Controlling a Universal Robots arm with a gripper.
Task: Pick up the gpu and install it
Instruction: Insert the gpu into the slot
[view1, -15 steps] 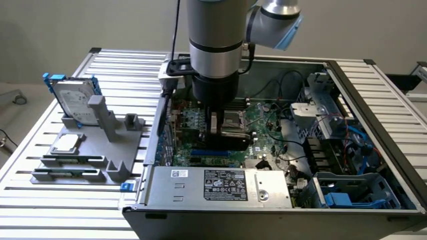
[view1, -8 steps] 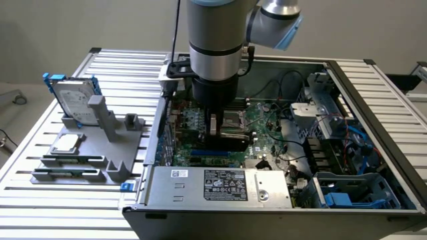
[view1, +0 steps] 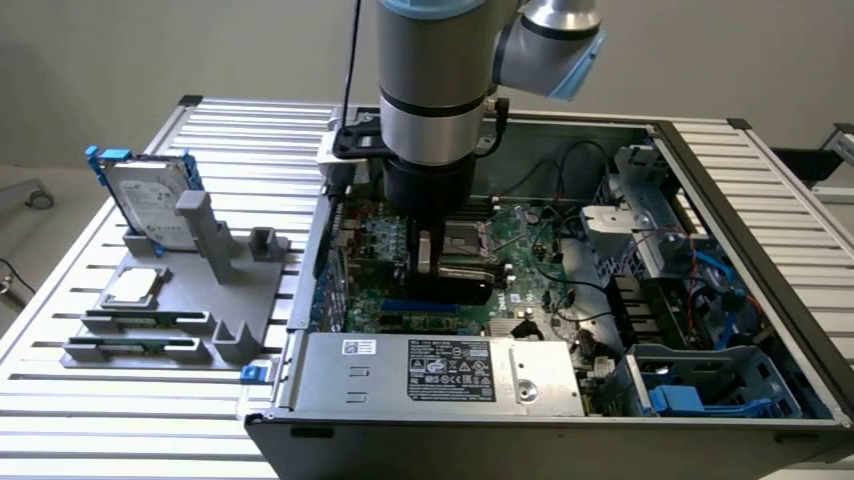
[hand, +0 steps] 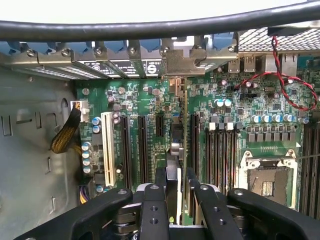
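Alignment seemingly explained the hold: the end effector (hand: 176, 176) clamped the gpu (hand: 177, 142) edge-on and upright over the motherboard (hand: 150, 100), parallel to its long black slots (hand: 142, 147), silver bracket (hand: 184, 62) toward the rear openings (hand: 100, 67) beyond the motherboard; whether seated, unclear.

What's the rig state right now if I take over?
Gripper: shut on the gpu, down inside the open case.
Gpu: upright, edge-on over the motherboard expansion slots, with its silver bracket at the rear slot opening.
Done: gpu picked up and brought to the slot.
Left: full seating can't be confirmed; the gripper has not let go.
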